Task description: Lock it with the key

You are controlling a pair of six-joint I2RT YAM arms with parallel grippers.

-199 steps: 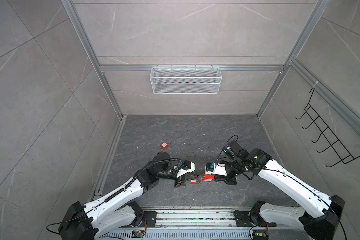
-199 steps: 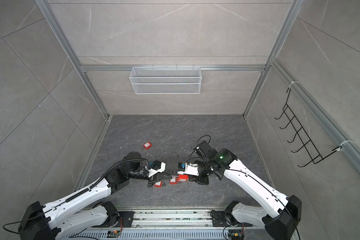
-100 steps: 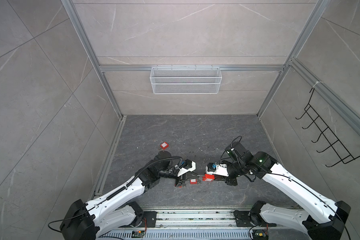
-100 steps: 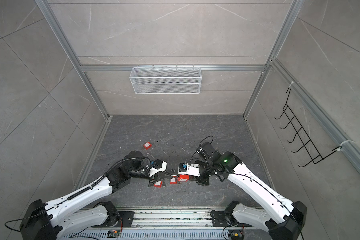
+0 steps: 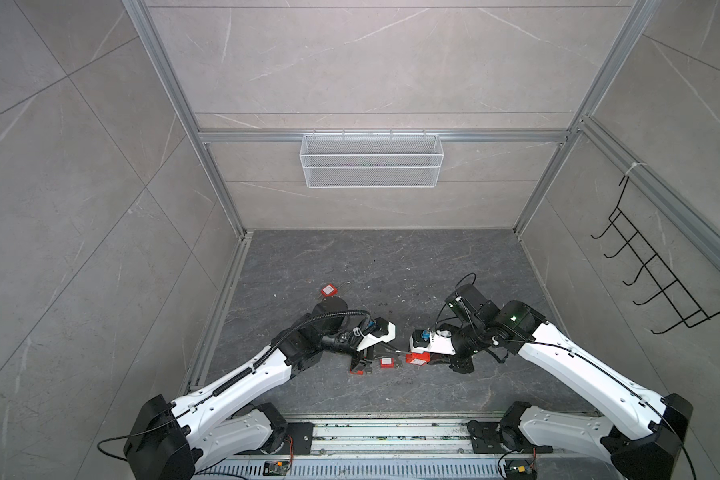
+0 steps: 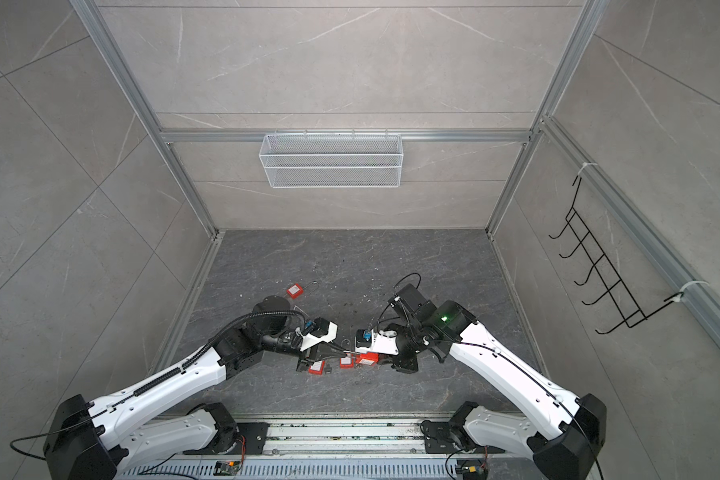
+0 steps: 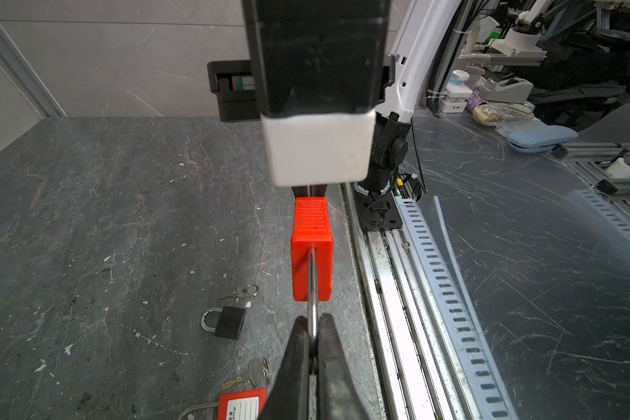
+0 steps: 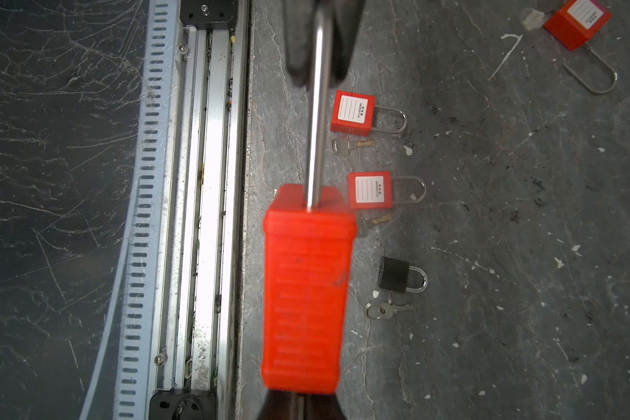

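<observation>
Padlock (image 7: 311, 251) held end to end
Left gripper (image 7: 313, 338) pinches the shackle (image 7: 311, 287); right gripper (image 7: 309, 192) clenches at the base, dead in line.

padlock (image 7: 311, 251) ahead of my fingers (image 7: 295, 363): was red, ribbed
shackle (image 7: 312, 291) between them: was silver
floor (image 7: 106, 218) beneath: was dark grey, veined
</observation>
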